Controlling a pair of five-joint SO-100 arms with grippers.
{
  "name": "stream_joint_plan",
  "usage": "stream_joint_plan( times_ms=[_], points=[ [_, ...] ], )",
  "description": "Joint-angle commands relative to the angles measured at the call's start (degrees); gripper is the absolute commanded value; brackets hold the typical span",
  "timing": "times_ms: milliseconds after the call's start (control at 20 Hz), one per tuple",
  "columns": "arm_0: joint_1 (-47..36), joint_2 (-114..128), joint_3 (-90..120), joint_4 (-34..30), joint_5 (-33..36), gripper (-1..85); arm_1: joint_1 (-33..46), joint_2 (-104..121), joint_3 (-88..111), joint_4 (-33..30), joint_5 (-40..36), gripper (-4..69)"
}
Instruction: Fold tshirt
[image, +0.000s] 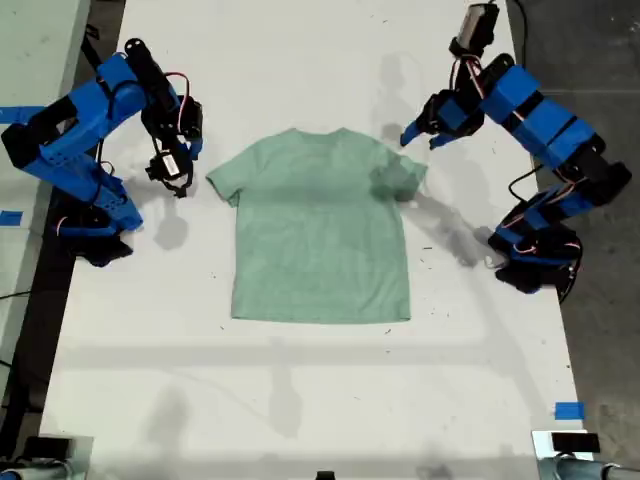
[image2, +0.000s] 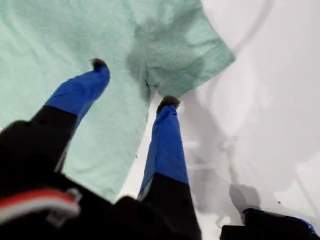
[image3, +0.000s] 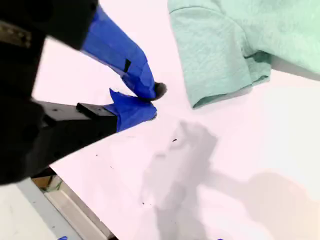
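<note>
Tshirt (image: 320, 235) lies flat on the white table (image: 300, 400), soft and light, best pinched at a sleeve hem; my first gripper (image2: 132, 82) hovers released over one sleeve, my second gripper (image3: 152, 102) clenched, empty beside the other.

txt: none legible | labels: none | tshirt (image: 322, 230): plain, no print

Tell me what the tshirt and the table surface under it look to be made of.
The tshirt looks like soft knit fabric, probably cotton jersey: matte, pale mint with a fine heathered fleck, and a stitched hem on the sleeve. The table looks like a smooth white board or laminate, faintly glossy, since it carries soft shadows; the exact material is unclear.
</note>
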Motion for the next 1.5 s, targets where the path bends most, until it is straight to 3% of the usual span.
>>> stream_joint_plan(
  times_ms=[0, 300, 500, 550, 700, 950, 1150, 1450],
  points=[
    [-0.53, 0.0, -3.08, -0.62, 0.26, 1.1, 2.46, 0.0, 3.25, -5.19, -3.52, 30.1],
    [-0.44, -0.88, -3.08, -1.05, 0.35, 0.9, 5.89, -7.73, 16.61, -22.41, -11.25, 30.2],
    [-0.35, -1.14, -3.08, -1.23, 0.35, 0.8, 6.33, -17.75, 18.02, -30.32, -13.1, 29.3],
    [-0.35, -1.23, -3.08, -1.23, 0.35, 0.8, 6.42, -20.13, 17.31, -31.2, -13.36, 25.8],
    [-0.35, -1.23, -2.99, -1.32, 0.35, 0.4, 6.06, -24.52, 15.29, -32.52, -13.45, 4.6],
    [-0.35, -1.23, -2.72, -1.32, 0.26, 0.1, 5.45, -26.1, 13.54, -32.34, -13.45, -1.0],
    [-0.18, -1.23, -2.37, -1.32, 0.09, 0.1, 4.83, -22.32, 10.28, -25.84, -11.07, -1.1],
    [0.26, -1.23, -1.85, -2.02, -0.26, 0.1, -3.25, -19.69, -16.88, -2.81, -3.52, -1.1]
  ],
)
